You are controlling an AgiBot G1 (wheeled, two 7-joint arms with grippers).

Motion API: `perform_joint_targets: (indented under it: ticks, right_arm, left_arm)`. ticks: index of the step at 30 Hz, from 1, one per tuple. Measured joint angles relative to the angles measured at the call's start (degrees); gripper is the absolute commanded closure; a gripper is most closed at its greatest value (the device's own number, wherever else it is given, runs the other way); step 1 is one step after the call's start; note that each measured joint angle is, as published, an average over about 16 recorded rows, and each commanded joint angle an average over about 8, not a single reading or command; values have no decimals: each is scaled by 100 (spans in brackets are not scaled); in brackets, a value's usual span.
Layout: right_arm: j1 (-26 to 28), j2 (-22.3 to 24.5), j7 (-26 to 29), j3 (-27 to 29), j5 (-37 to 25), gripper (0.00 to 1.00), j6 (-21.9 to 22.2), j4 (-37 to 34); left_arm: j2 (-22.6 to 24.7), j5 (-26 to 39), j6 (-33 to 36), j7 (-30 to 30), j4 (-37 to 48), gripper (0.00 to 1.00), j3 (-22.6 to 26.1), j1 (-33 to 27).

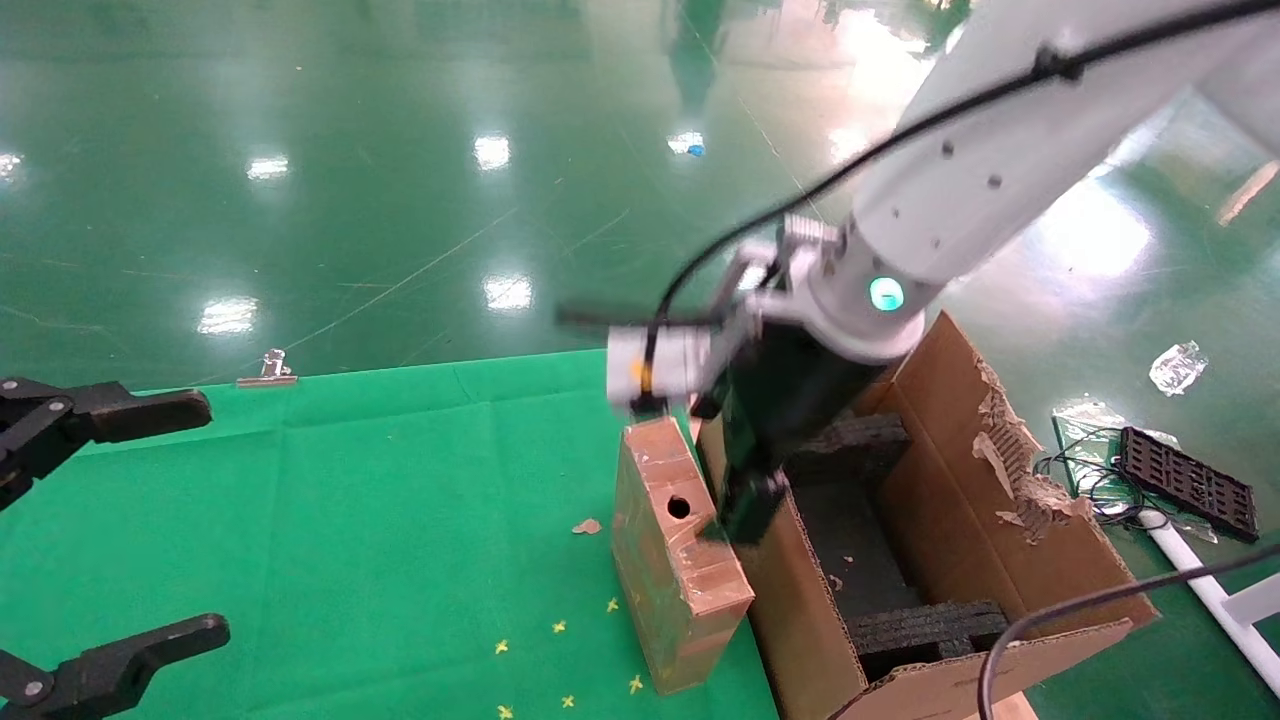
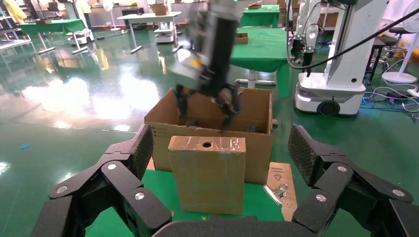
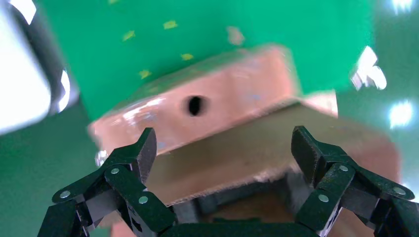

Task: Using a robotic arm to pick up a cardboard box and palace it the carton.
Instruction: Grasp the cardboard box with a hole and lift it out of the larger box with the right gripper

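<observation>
right end effector [image 1: 745,500] spread wide, empty, frame centre above carton [image 1: 1040,560] wall | cardboard box [image 1: 670,550] upright beside carton | left end effector [image 1: 110,520] open, empty, lower left

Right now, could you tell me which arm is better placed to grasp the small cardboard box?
The right. Its gripper hangs open right next to the cardboard box beside the carton; the left gripper sits open at the table's far left edge.

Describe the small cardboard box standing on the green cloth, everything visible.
The small cardboard box is a flat brown slab with shiny, worn tape on its edges. It stands on edge on the green cloth, a round hole in its upward narrow side, right beside the carton. The open right tool hovers close by, not gripping it.
</observation>
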Motion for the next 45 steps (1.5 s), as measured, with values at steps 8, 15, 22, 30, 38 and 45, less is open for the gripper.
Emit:
perform_joint_targets:
  ticks: [8, 15, 22, 30, 38, 45]
  right_arm:
    - [54, -380, 1424, -345, 463, 0, -136, -1255]
    - [-132, -735, 1783, -747, 862, 0, -135, -2317]
    - [-403, -1016, 1714, -1015, 1048, 25, -70, -2993]
    - [-598, -1231, 1578, -1171, 1114, 100, -52, -3427]
    - [-616, -1298, 1545, -1319, 1175, 100, -88, -3529]
    - [-611, -1310, 1580, -1483, 1236, 100, -98, -3501]
  left_arm:
    - [-1, -2, -1, 2, 0, 0, 3, -1]
    - [-3, -4, -3, 3, 0, 0, 6, -1]
    - [-4, -6, -4, 4, 0, 0, 9, -2]
    - [-5, -8, -5, 6, 0, 18, 12, -3]
    - [-6, -10, -7, 8, 0, 95, 15, -3]
    - [-7, -12, -8, 9, 0, 100, 18, -4]
